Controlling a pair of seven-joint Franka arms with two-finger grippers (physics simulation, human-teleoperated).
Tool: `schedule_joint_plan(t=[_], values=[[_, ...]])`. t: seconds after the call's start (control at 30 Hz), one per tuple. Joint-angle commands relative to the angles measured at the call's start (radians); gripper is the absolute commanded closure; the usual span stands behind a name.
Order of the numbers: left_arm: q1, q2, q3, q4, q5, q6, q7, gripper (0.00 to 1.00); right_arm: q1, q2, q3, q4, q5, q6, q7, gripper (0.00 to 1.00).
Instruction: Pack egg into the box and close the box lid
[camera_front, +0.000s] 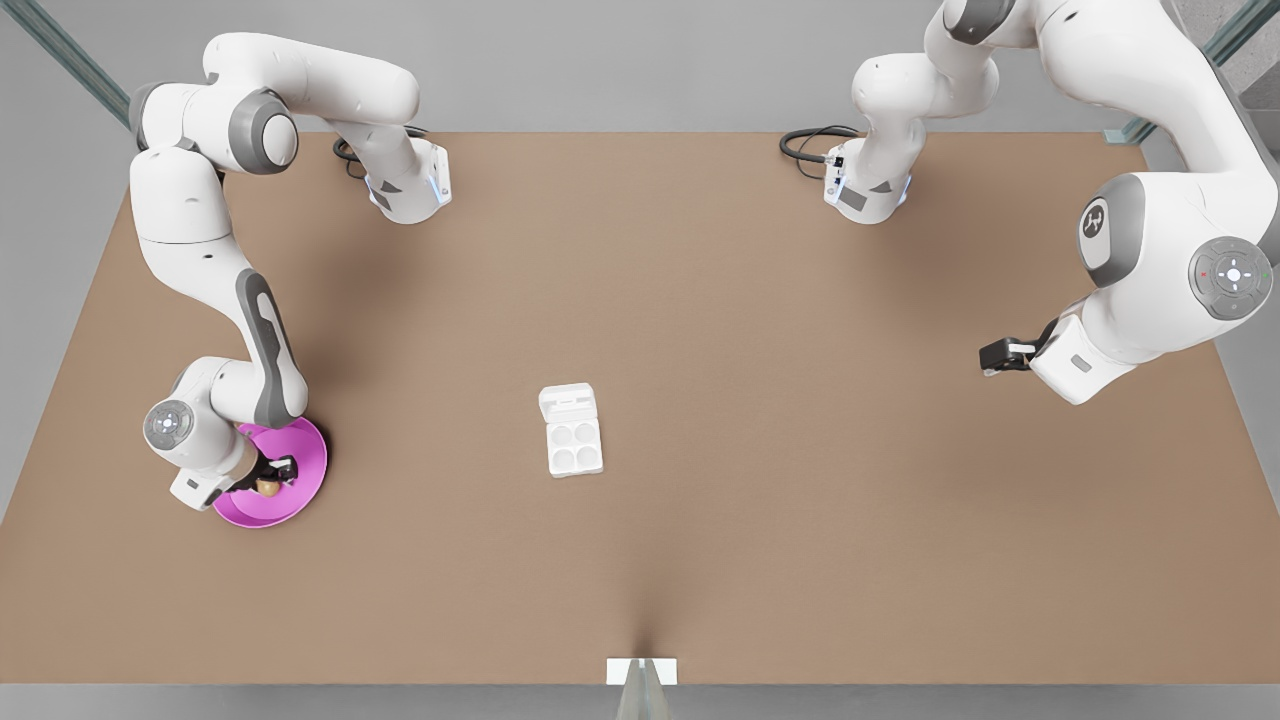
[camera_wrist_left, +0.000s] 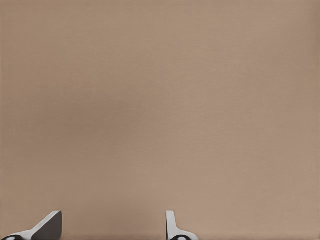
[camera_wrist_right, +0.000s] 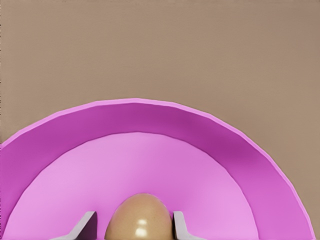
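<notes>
A: Front view: right gripper (camera_front: 277, 476) down in the pink plate (camera_front: 305, 462), egg (camera_front: 268, 487) between its fingers; carton (camera_front: 573, 446) well apart, lid (camera_front: 568, 402) flat open. Left gripper (camera_front: 995, 356) waits.

B: Left wrist: spread wide over bare table (camera_wrist_left: 160, 100). Right wrist: fingers (camera_wrist_right: 181, 225) flank the egg (camera_wrist_right: 140, 217), seemingly touching. Smooth shell; a weak or off-centre squeeze could let it slip.

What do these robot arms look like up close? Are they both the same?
Yes, alike: glossy white rounded shells, grey joint caps and grey side panels. Black cables loop at both bases. The right gripper and left gripper are black, with grey-and-white fingers.
</notes>
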Motion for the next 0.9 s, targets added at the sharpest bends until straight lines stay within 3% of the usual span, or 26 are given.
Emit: schedule_joint_plan(t=[0.0,0.87], values=[[-0.001,-0.001,0.0,0.0,0.0,-0.001,-0.001,0.0,0.0,-0.001,0.001,0.0,0.002,0.0,-0.023,0.42],[-0.001,0.0,0.0,-0.001,0.0,0.001,0.001,0.0,0.002,-0.023,0.013,0.002,0.006,-0.012,-0.023,0.45]])
